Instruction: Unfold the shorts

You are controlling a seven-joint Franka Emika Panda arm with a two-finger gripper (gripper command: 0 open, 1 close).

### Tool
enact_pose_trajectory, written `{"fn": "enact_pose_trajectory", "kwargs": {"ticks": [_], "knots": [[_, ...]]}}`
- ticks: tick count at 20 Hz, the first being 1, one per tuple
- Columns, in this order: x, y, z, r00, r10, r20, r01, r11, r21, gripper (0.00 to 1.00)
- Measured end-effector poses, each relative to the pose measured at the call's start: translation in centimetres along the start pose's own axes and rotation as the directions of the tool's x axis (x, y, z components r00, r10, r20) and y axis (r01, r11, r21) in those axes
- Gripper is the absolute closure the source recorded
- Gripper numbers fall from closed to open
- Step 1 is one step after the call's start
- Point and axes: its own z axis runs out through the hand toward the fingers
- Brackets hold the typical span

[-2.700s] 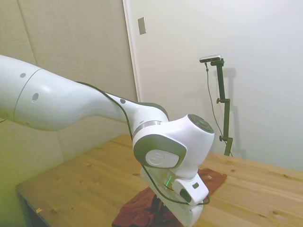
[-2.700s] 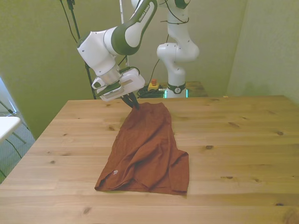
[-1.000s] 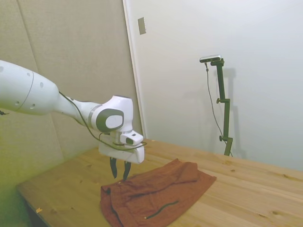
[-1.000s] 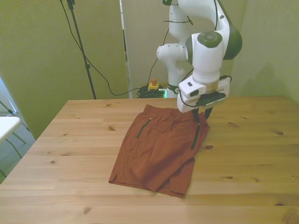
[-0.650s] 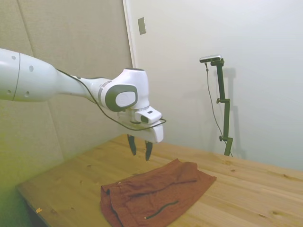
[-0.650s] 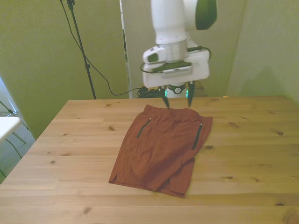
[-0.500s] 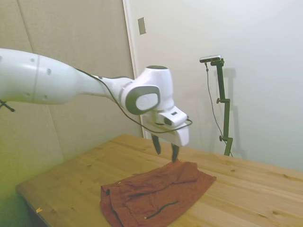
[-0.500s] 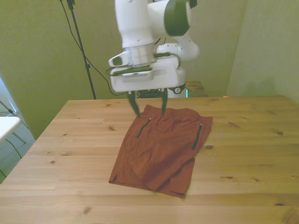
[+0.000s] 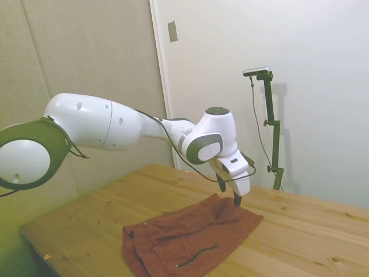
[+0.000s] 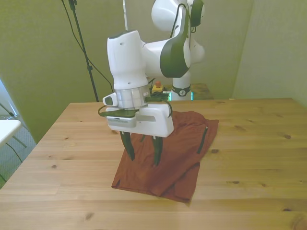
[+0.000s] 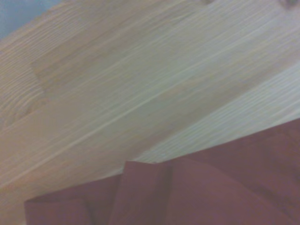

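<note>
Table I am working at: a wooden table (image 10: pixel 249 153) of pale planks with dark knots, showing its grain close up in my wrist view (image 11: pixel 117 84).
Lying on it: the shorts (image 10: pixel 184 148), rust-brown and wrinkled, are resting flat on the boards near the middle.
Shorts, side view: the shorts (image 9: pixel 190 239) are spreading toward the near edge, a dark zipper line showing.
Shorts, wrist view: a folded hem (image 11: pixel 197 192) is lying on bare wood.

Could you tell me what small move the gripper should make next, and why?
Probably lower straight down and pinch the cloth: the open gripper hangs just above the shorts, whose hem half nearest the camera looks folded over in the front view.
</note>
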Motion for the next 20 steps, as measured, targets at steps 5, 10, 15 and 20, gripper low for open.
{"fn": "enact_pose_trajectory", "kwargs": {"ticks": [5,10,15,20], "knots": [[-1.6,-1.5,2.6,0.999,-0.021,0.045,0.022,0.999,-0.029,1.0],[-1.2,-1.2,3.0,0.998,-0.013,0.065,0.016,0.998,-0.054,1.0],[-0.4,-0.6,3.4,0.997,0.001,0.073,0.004,0.998,-0.069,1.0],[-0.4,-0.6,3.7,0.997,-0.003,0.078,0.008,0.998,-0.069,1.0]]}}
